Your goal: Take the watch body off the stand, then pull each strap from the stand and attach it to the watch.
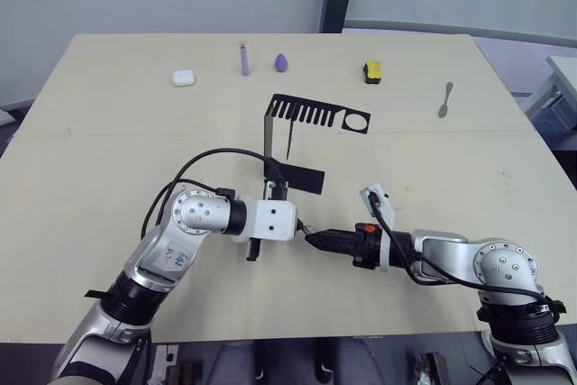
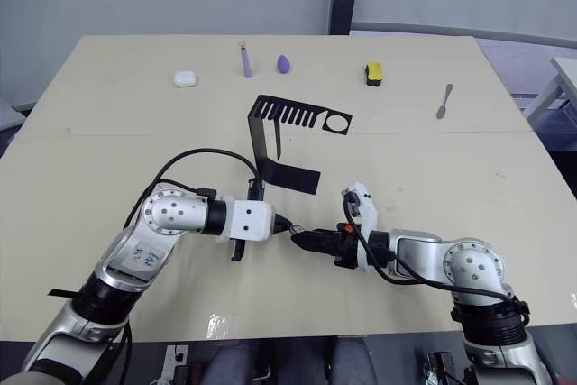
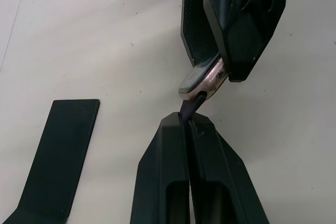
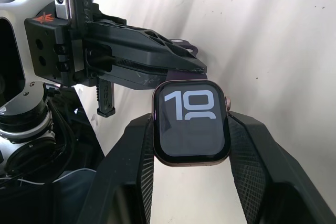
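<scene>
The right gripper (image 4: 190, 145) is clamping the small rounded-square dark-screened watch body (image 4: 190, 125) steady, so the left gripper (image 3: 187, 124), jaws pinching the narrow dark purple strap (image 3: 188, 107), is feeding it in.

The stand (image 1: 306, 114) is mid-table; behind it, earbud case (image 1: 184, 78) left, yellow block (image 1: 371, 71) right

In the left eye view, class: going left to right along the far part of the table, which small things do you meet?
White earbud case → pink tube → purple teardrop sponge → yellow-and-black block → grey spoon.
</scene>
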{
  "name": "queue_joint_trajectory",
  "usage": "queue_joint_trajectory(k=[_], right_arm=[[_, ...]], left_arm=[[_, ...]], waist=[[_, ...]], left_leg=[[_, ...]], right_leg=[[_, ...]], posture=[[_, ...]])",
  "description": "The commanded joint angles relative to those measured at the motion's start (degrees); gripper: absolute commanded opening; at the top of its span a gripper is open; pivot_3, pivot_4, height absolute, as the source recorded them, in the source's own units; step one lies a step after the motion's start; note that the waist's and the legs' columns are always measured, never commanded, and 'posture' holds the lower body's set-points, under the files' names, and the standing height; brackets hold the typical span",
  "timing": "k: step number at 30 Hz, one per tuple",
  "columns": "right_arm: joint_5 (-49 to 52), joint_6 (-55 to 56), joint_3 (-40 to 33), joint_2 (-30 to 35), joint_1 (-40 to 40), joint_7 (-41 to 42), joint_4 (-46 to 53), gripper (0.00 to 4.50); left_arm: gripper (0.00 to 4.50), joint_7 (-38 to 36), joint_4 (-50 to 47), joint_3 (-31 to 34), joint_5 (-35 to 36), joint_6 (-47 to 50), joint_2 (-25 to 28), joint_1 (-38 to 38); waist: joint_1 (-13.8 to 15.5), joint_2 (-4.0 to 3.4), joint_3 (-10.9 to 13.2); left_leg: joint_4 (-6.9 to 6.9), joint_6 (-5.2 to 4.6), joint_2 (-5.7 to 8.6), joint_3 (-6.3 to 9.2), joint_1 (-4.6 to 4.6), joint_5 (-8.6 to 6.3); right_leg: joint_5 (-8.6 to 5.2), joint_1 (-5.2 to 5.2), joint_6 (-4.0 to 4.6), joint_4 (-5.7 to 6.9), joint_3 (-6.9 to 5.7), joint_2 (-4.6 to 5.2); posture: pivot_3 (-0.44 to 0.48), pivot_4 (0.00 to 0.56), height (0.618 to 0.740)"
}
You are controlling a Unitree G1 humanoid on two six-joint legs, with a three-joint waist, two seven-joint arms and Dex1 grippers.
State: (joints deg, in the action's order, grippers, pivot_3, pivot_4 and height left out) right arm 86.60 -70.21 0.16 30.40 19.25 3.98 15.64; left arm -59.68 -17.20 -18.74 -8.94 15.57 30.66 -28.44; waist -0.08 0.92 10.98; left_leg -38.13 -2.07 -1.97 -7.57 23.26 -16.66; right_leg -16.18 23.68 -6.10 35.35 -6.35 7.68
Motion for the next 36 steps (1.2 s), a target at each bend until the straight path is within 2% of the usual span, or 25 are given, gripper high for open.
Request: queue_joint_trajectory(k=[1,3,8,11,14,16,18,23,26,36], right_arm=[[2.3,-1.7,3.3,-1.4,0.7,2.5,2.9,1.51],[1.8,-1.5,3.0,-1.0,0.6,3.0,3.0,1.51],[-1.1,-0.3,2.5,0.6,0.2,5.0,4.5,1.51],[-6.2,1.3,3.1,2.6,-0.1,9.0,7.1,1.51],[-16.9,8.2,5.1,5.2,-0.4,16.8,11.6,1.51],[-31.6,18.6,10.5,10.4,-0.2,24.7,15.6,1.51],[-49.1,35.3,17.5,16.6,-0.7,34.6,17.1,1.51],[-65.6,59.8,19.4,17.7,-2.3,44.5,12.5,1.51],[-70.8,69.0,18.6,16.6,-1.1,47.4,9.3,1.51],[-74.2,78.6,15.3,16.5,-3.5,52.5,7.1,1.51]], left_arm=[[0.96,-0.3,-4.7,2.2,4.0,-1.2,0.8,0.4],[1.92,-1.6,-5.2,4.6,5.5,-1.5,3.9,1.7],[4.45,-5.6,-3.6,14.6,10.2,-7.5,16.0,9.5],[4.5,-7.4,-0.6,20.5,14.5,-11.7,20.1,13.0],[4.5,-8.9,1.2,25.1,22.0,-13.7,19.4,14.2],[4.5,-10.4,1.9,27.3,27.5,-14.1,18.0,15.1],[4.5,-12.8,1.9,27.9,30.4,-14.7,18.3,16.4],[4.5,-13.7,1.6,28.9,34.9,-15.5,16.8,18.3],[4.5,-13.5,2.2,28.8,35.0,-17.0,16.3,18.9],[4.5,-13.2,1.1,29.2,39.0,-15.6,16.4,19.3]], waist=[[-0.1,0.0,0.0],[-0.2,0.0,0.0],[-0.3,-0.01,0.0],[0.0,-0.01,0.0],[0.4,-0.01,0.0],[0.3,-0.03,0.0],[0.0,-0.03,0.0],[-0.2,-0.01,0.0],[-0.2,0.0,0.0],[-0.1,0.0,0.0]], left_leg=[[0.0,0.0,-0.01,0.0,0.0,0.0],[0.0,0.01,-0.04,-0.01,-0.01,0.01],[0.0,0.07,-0.14,-0.03,-0.01,0.04],[0.0,0.05,-0.14,-0.02,-0.01,0.01],[-0.02,-0.02,-0.08,0.04,0.03,-0.05],[-0.03,-0.2,-0.04,0.01,0.03,-0.17],[-0.03,-0.12,0.02,-0.02,0.02,-0.18],[-0.04,0.03,-0.07,-0.27,-0.05,-0.18],[-0.12,0.04,-0.1,-0.38,-0.11,-0.17],[-0.16,0.04,-0.15,-0.42,-0.14,-0.2]], right_leg=[[0.0,0.0,0.0,0.0,0.0,0.0],[0.0,0.01,0.0,0.03,0.02,-0.02],[-0.03,0.06,0.05,0.06,0.02,-0.04],[-0.04,0.06,0.07,-0.04,0.0,-0.01],[-0.04,0.03,0.07,-0.3,0.02,0.1],[-0.02,0.02,0.05,-0.34,0.03,0.18],[-0.01,0.02,0.02,-0.34,-0.02,0.32],[0.0,0.04,-0.04,-0.25,-0.09,-0.02],[0.01,0.04,-0.06,-0.29,-0.09,-0.02],[0.01,0.03,-0.05,-0.27,-0.06,0.0]], posture=[[0.0,0.15,0.74],[0.0,0.15,0.74],[0.0,0.15,0.74],[0.0,0.15,0.74],[0.0,0.15,0.74],[0.0,0.15,0.74],[0.0,0.15,0.74],[0.0,0.15,0.74],[0.0,0.15,0.74],[0.0,0.15,0.74]])
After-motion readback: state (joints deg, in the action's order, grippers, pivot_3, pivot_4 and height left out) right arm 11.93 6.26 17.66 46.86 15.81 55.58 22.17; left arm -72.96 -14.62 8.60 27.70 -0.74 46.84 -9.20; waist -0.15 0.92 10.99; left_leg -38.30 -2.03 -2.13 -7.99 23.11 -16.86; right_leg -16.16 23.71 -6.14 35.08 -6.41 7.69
